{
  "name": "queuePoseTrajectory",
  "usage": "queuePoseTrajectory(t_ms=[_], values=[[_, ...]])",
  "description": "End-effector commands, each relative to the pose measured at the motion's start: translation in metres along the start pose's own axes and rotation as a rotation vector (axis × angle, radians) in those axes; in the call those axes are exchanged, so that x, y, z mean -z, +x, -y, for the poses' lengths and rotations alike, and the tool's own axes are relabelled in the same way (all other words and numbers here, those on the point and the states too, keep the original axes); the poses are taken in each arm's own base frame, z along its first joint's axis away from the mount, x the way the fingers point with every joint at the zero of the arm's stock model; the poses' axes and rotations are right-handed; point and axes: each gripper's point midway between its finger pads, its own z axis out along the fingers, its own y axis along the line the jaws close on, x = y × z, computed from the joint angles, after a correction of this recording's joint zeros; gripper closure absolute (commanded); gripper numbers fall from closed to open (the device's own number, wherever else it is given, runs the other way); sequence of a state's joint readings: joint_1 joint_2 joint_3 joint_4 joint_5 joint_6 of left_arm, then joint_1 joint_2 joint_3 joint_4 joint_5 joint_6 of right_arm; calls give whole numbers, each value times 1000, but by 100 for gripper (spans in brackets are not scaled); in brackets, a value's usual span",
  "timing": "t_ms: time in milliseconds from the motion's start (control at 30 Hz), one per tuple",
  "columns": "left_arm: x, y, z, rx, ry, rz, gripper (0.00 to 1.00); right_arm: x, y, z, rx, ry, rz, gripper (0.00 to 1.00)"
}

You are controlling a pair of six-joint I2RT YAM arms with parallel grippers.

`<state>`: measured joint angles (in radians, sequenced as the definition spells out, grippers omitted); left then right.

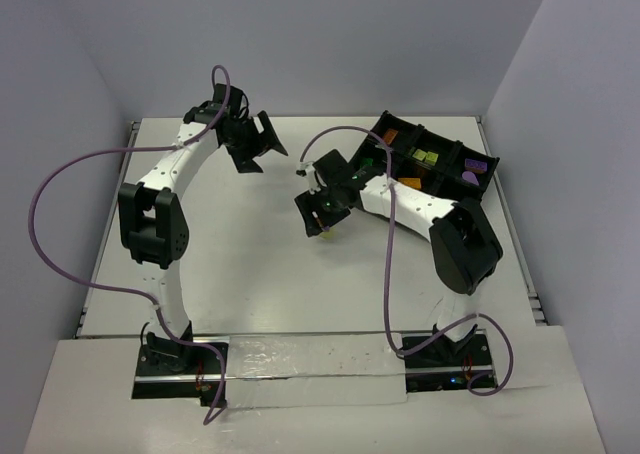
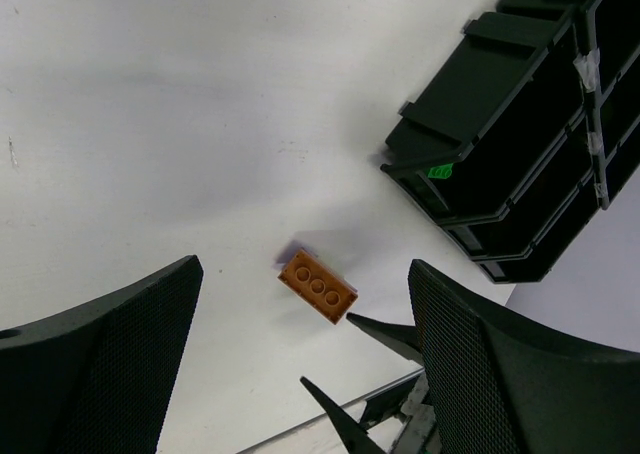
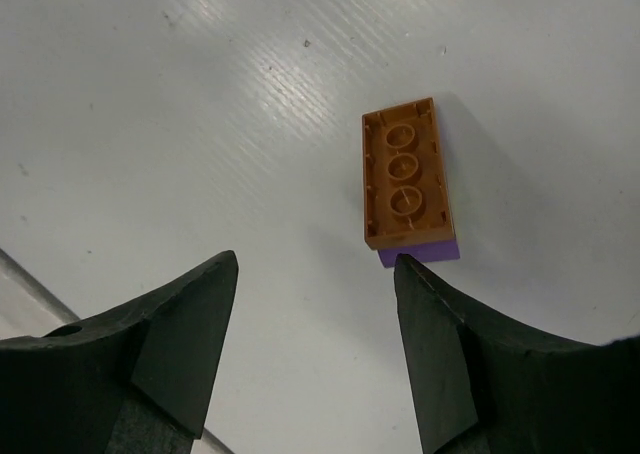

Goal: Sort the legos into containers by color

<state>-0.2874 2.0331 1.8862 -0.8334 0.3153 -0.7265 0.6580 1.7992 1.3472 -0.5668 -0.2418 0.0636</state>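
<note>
An orange lego (image 3: 405, 184) lies studs-down on the table, stacked on a purple lego (image 3: 422, 253) whose edge peeks out beneath it. My right gripper (image 3: 315, 261) hangs open just short of this pair, and its right fingertip (image 3: 412, 274) is at the purple edge; nothing is between the jaws. The same orange lego (image 2: 318, 286) shows in the left wrist view, with the right gripper's fingertips (image 2: 385, 331) next to it. My left gripper (image 2: 303, 267) is open and empty, high above the table (image 1: 258, 144). The containers are compartments of a black tray (image 1: 452, 146) at the back right.
Green (image 1: 370, 161), yellow-green (image 1: 425, 157), purple (image 1: 475, 164) and orange (image 1: 410, 182) bricks lie in the tray's compartments. The right arm (image 1: 420, 206) stretches in front of the tray. Grey walls enclose the table on three sides.
</note>
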Motion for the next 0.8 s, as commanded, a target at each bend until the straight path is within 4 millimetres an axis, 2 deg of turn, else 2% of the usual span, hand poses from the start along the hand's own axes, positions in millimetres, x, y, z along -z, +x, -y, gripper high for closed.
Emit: queuePoseTrajectory(t_ms=[0,100,367,467,767], values=[[2,-2,5,-13,16,5,9,-6,-14,29,111,148,-7,27],[1,-3,6,-16,22,2,9,-6,-20,43,124,229,-4,27],[1,-6,10,-19,36,4,10,-11,-17,46,138,237,-22,24],[0,-6,10,-20,39,3,10,-24,-15,45,129,219,-49,23],[0,-2,7,-25,31,-4,10,-37,-41,34,124,166,-13,22]])
